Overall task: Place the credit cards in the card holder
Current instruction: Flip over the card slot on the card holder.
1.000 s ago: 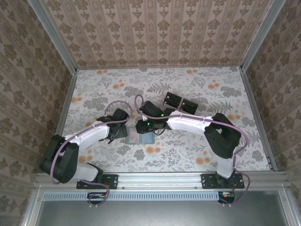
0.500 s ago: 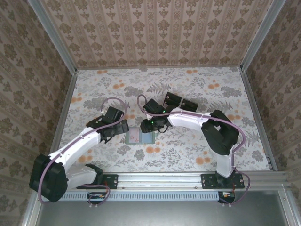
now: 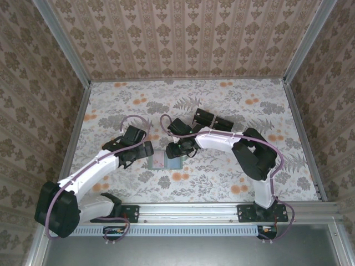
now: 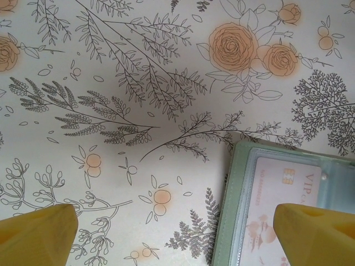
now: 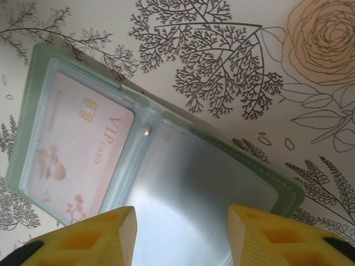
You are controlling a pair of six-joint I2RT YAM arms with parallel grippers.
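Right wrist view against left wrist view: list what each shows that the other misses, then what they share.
Right wrist: the open card holder across its whole spread, its snap, a second clear pocket washed in glare, and the right gripper open above it. Left wrist: a broad stretch of floral tablecloth and the left gripper, wide open. Shared: the green holder with a pink VIP card in its clear pocket.

Blk blocks [image 3: 204, 117] on floral tbl [image 3: 111, 105].
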